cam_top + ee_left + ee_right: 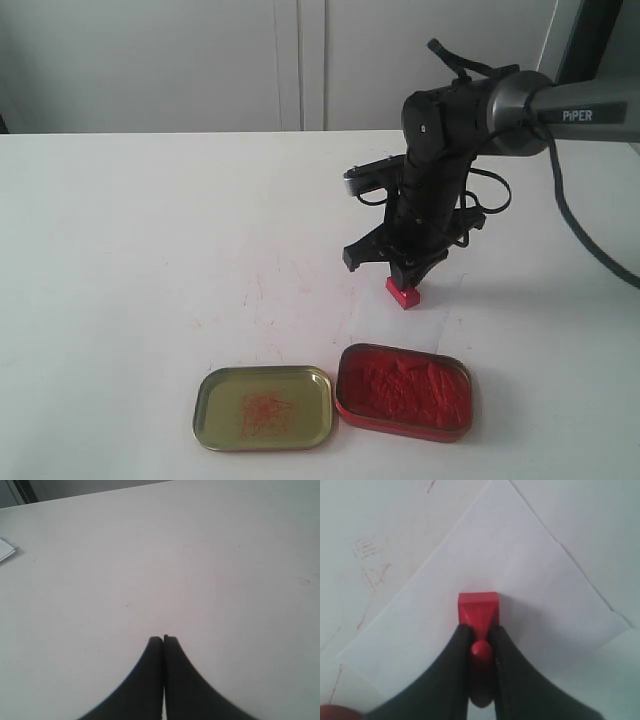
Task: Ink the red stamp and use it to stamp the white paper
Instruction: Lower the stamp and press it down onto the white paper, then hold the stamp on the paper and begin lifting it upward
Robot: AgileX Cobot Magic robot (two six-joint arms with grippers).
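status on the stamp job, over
Right gripper shut on red stamp, base down on white paper. Left gripper shut, empty, over the table. Nothing blocking.

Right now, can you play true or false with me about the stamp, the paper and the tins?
1. The right tool holds the red stamp by its handle. True.
2. The left tool is wide open. False: it is shut, with nothing in it.
3. The red stamp is over the white paper. True.
4. The red ink tin has its lid on. False: it is open, with a gold tin beside it.
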